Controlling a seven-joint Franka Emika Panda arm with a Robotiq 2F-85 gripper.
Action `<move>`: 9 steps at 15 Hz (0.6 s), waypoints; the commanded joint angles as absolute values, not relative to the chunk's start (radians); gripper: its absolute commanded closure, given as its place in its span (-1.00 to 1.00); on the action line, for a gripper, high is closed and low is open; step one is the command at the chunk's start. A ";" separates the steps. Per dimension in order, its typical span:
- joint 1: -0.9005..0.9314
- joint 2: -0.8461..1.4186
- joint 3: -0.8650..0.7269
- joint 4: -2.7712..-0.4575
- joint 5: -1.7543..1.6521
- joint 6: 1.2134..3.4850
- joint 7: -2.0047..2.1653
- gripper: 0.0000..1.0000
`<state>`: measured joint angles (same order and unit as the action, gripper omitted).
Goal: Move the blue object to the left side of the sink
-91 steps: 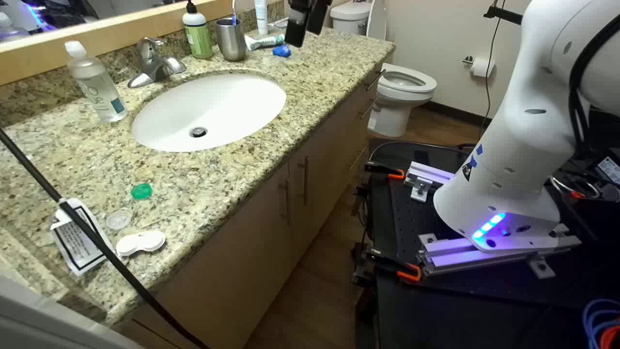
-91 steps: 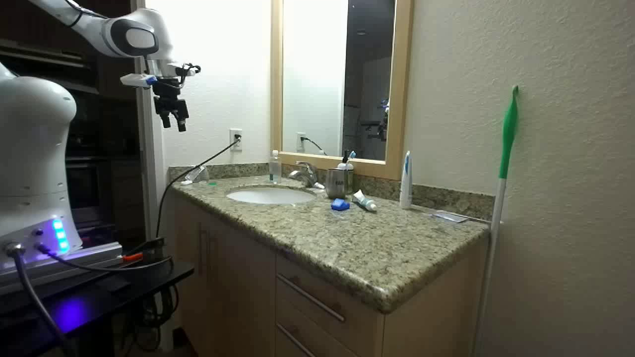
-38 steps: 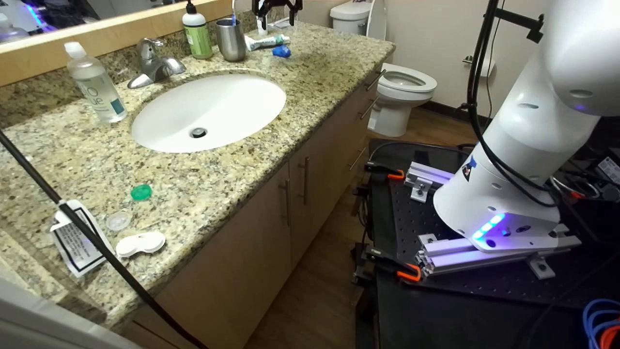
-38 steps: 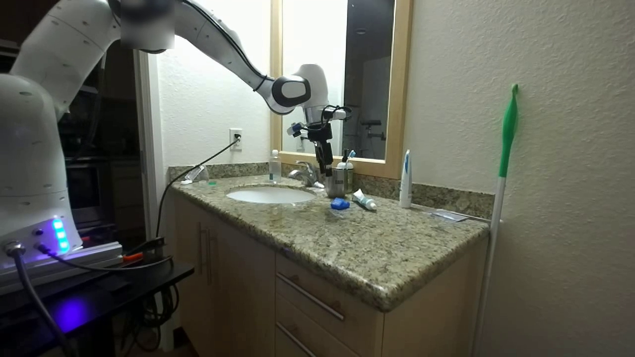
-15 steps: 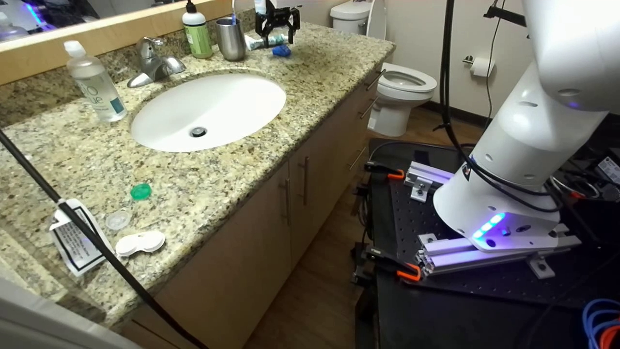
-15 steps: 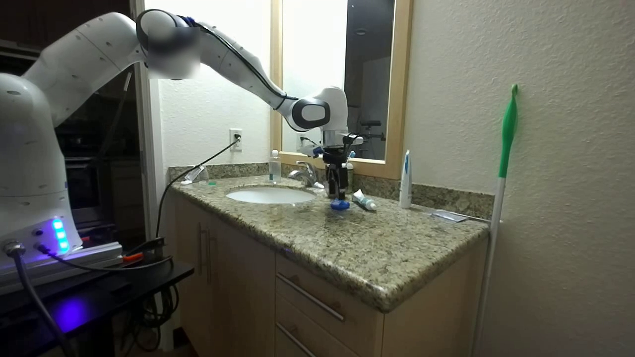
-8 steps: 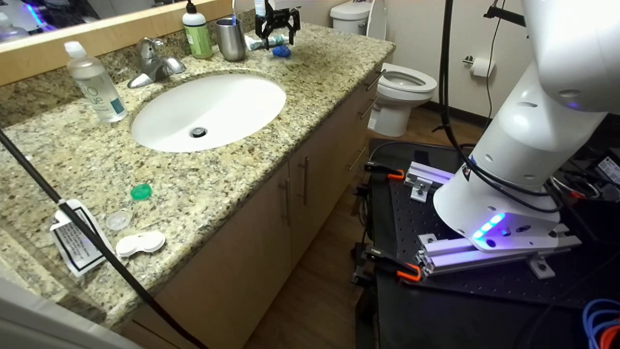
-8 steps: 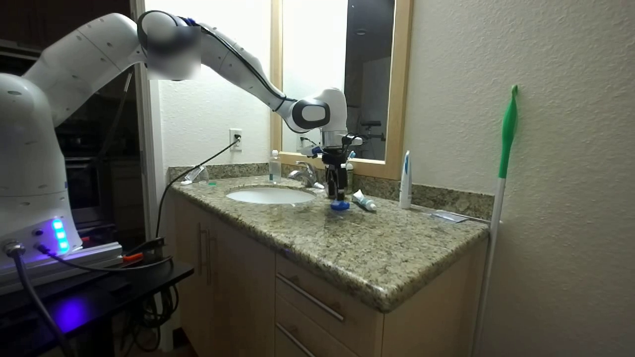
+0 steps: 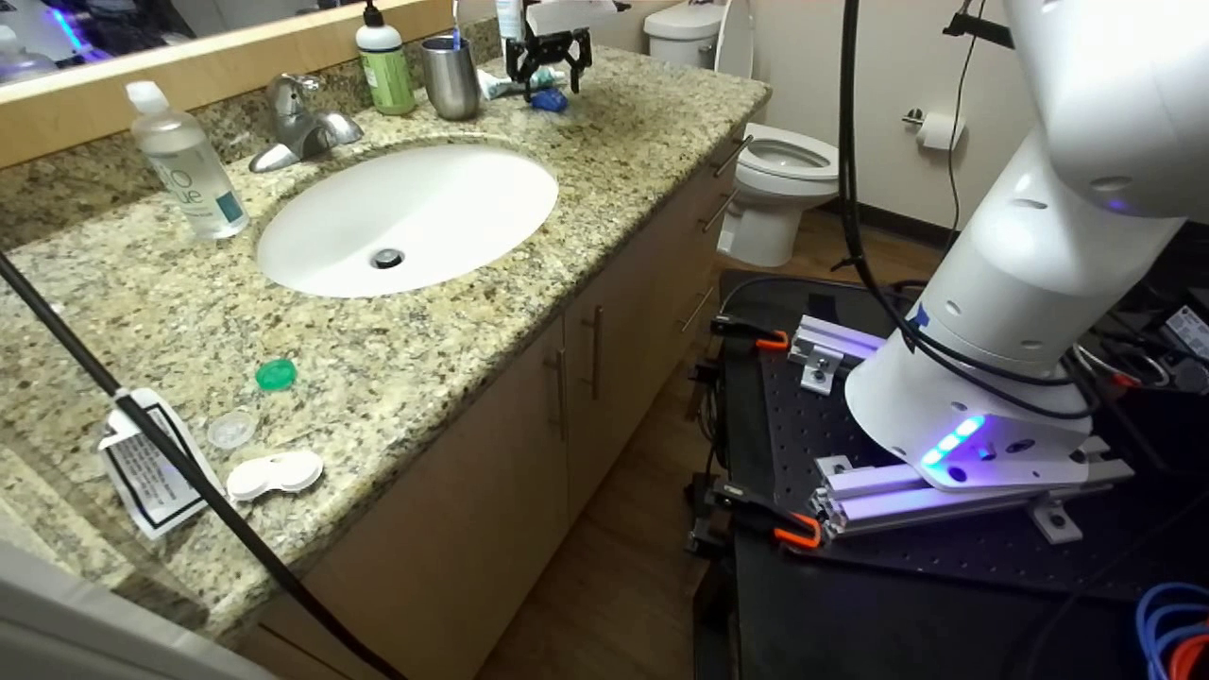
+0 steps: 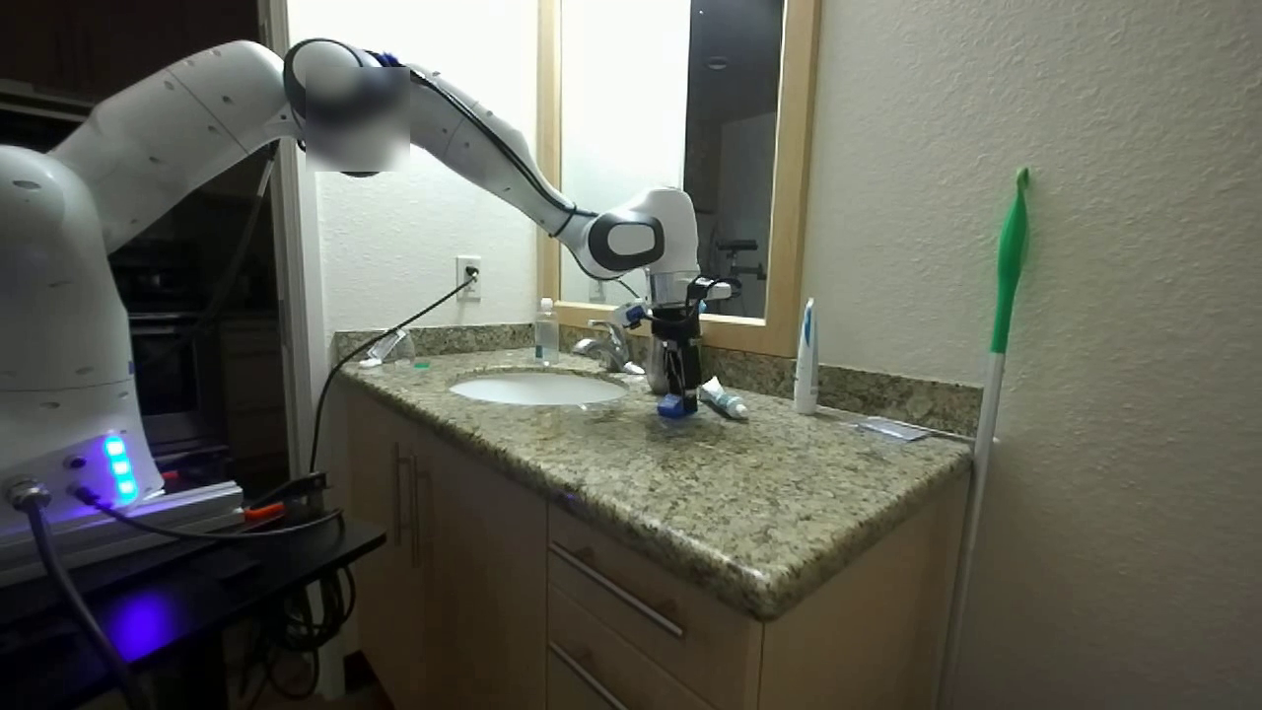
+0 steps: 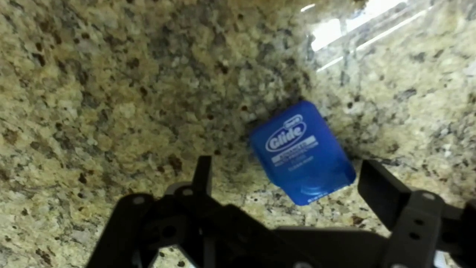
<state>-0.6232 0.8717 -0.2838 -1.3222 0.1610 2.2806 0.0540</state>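
The blue object is a small blue floss box with white "Glide" print. It lies flat on the granite counter beyond the sink in an exterior view, and also shows in an exterior view and in the wrist view. My gripper is open and empty, pointing down just above the counter. Its fingers stand apart on either side of the box; the right fingertip is close to the box's lower right corner, the left one has a wide gap. The white oval sink has a dark drain.
A toothpaste tube lies right beside the box. A steel cup, a green soap bottle and the faucet stand along the back. A clear bottle, green cap and white lens case are on the near counter.
My arm has swung from high beside the counter to over the blue box and come down. In the last half second the gripper has moved slightly lower and away from the sink. The box has stayed.
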 commanded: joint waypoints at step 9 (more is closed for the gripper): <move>-0.679 0.897 -0.239 -1.238 0.196 2.098 0.057 0.52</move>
